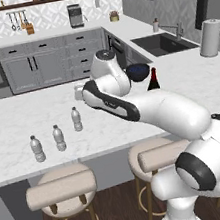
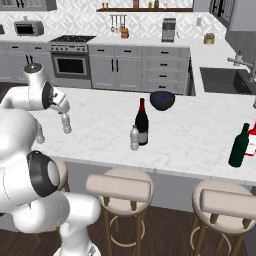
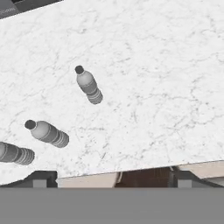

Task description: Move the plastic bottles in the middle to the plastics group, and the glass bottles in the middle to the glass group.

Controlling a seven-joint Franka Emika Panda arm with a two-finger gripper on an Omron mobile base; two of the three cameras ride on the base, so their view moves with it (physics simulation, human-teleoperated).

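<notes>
Three clear dark-capped plastic bottles [image 1: 76, 119] [image 1: 59, 138] [image 1: 37, 148] stand in a row on the left of the marble island, forming the plastics group. My gripper [image 1: 79, 93] hovers above and to the right of them, open and empty. From the hand view its fingertips [image 3: 41, 177] stand wide apart over the counter edge, with the same bottles [image 3: 89, 85] up and to the left. In the middle, a dark red glass bottle [image 2: 142, 122] stands upright with one plastic bottle [image 2: 134, 138] touching or nearly touching it. The glass group's green bottle [image 2: 239, 146] stands far right.
A dark blue bowl [image 2: 162, 100] sits behind the middle bottles. The paper-towel roll [image 1: 210, 38] stands by the sink [image 1: 161, 42]. Stools [image 2: 119, 187] line the island's near edge. My own arm [image 1: 152, 107] crosses the counter between the left and middle bottles.
</notes>
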